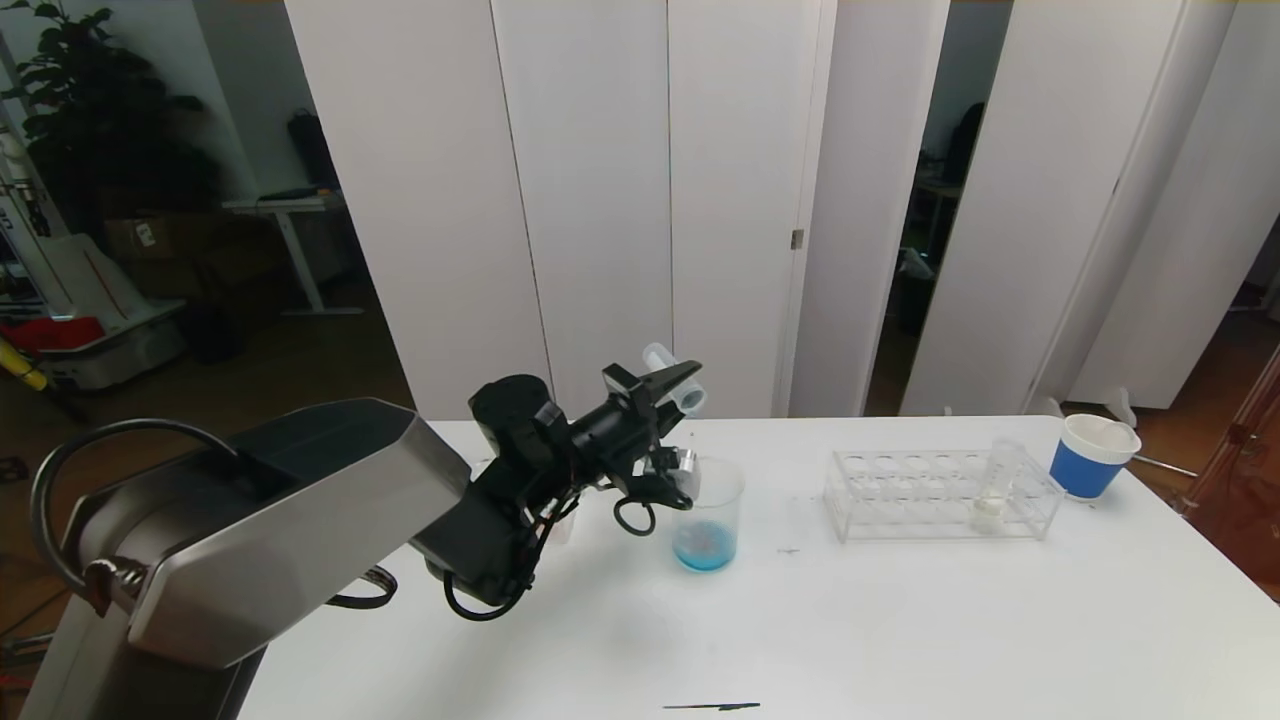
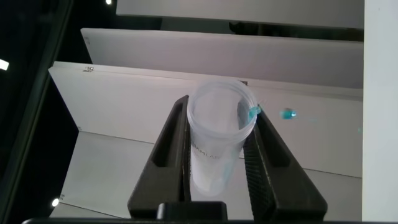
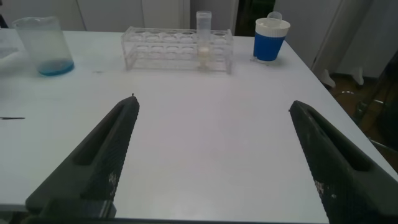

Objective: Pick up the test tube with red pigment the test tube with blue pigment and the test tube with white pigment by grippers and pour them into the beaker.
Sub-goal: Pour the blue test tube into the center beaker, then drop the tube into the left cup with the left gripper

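My left gripper is shut on the test tube with blue pigment, held tilted above and behind the beaker. In the left wrist view the tube looks drained, with a blue drop on its rim and another in the air beside it. Blue liquid lies in the beaker's bottom. The test tube with white pigment stands upright in the clear rack. The test tube with red pigment is mostly hidden behind my left arm. My right gripper hangs open over bare table, holding nothing.
A blue white-rimmed paper cup stands right of the rack near the table's far right corner. A thin dark stick lies on the white table. White partition panels stand behind the table.
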`<action>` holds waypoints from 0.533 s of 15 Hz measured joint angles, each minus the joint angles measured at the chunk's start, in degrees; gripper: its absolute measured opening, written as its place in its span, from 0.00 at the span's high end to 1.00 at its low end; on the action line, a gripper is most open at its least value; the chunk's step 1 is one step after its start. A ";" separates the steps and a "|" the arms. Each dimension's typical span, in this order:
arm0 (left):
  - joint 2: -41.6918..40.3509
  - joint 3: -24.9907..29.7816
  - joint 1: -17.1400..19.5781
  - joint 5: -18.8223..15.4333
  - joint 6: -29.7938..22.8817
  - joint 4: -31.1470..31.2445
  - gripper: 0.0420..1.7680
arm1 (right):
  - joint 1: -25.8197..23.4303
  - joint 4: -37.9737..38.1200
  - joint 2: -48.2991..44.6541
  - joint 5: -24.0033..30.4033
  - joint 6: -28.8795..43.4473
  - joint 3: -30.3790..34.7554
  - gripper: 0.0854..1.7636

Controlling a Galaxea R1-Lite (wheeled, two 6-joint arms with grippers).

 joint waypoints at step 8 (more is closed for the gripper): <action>-2.10 1.01 0.61 0.77 -1.71 0.96 0.69 | 0.00 0.00 0.00 -0.02 -0.02 0.00 0.02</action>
